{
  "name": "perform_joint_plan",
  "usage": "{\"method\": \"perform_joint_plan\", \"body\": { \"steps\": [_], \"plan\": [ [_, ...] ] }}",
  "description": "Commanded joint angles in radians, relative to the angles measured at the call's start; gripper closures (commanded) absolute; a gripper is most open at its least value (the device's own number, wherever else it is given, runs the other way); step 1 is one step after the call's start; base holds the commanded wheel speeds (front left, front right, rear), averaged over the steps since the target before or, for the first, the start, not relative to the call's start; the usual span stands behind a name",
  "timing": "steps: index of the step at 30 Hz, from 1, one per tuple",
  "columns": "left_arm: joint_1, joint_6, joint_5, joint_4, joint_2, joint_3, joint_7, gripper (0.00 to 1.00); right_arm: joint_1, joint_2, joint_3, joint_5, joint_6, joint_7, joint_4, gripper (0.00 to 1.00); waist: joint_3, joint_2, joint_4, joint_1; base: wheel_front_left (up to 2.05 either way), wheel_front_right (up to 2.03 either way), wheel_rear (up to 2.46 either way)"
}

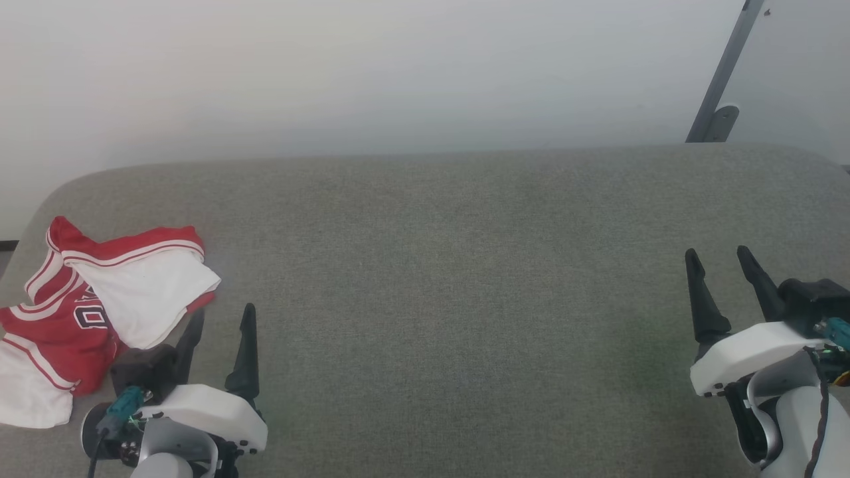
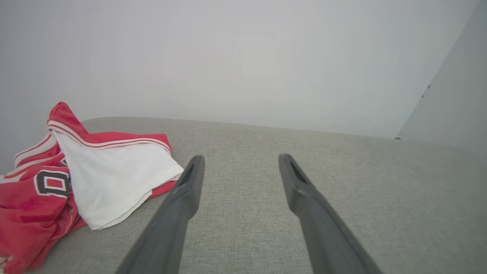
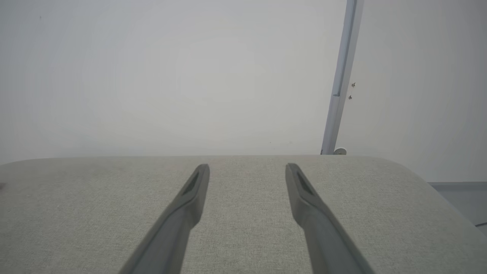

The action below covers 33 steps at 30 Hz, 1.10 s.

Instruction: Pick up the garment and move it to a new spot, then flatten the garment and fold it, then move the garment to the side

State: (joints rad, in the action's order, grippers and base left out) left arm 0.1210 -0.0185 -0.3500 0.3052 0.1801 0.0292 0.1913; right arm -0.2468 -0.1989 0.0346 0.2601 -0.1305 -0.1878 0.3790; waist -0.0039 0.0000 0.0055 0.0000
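Note:
The garment (image 1: 86, 312), a red jersey with white sleeves and dark lettering, lies crumpled at the far left of the grey padded surface (image 1: 451, 279). One white sleeve is folded over its top. My left gripper (image 1: 222, 315) hovers open just right of the garment's lower edge, with nothing between its fingers. In the left wrist view the garment (image 2: 76, 179) sits left of the left gripper (image 2: 239, 160), close to the left finger. My right gripper (image 1: 717, 255) stands open and empty at the far right, and the right wrist view shows the right gripper (image 3: 247, 167) over bare fabric.
A pale wall rises behind the surface's rounded far edge. A grey slanted post (image 1: 720, 79) stands at the back right and appears as a post (image 3: 340, 83) in the right wrist view. Bare grey fabric stretches between the two grippers.

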Motion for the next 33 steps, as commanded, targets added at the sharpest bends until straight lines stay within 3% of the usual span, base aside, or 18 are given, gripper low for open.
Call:
{"method": "perform_joint_plan", "body": {
  "steps": [1, 33],
  "plan": [
    [0.018, -0.005, 0.028, 0.0, 0.002, -0.005, 0.011, 0.0, -0.01, -0.003, 0.002, -0.019, 0.0, -0.013, -0.002, 0.0, -0.001, 0.0, 0.0, 0.0, 0.0, 0.0, 0.0],
    [0.037, -0.073, 0.261, 0.058, -0.034, -0.068, 0.071, 0.0, -0.004, -0.005, 0.036, -0.168, 0.0, -0.073, -0.003, 0.0, 0.004, 0.0, 0.032, 0.0, 0.0, 0.0, 0.0]
  ]
}}
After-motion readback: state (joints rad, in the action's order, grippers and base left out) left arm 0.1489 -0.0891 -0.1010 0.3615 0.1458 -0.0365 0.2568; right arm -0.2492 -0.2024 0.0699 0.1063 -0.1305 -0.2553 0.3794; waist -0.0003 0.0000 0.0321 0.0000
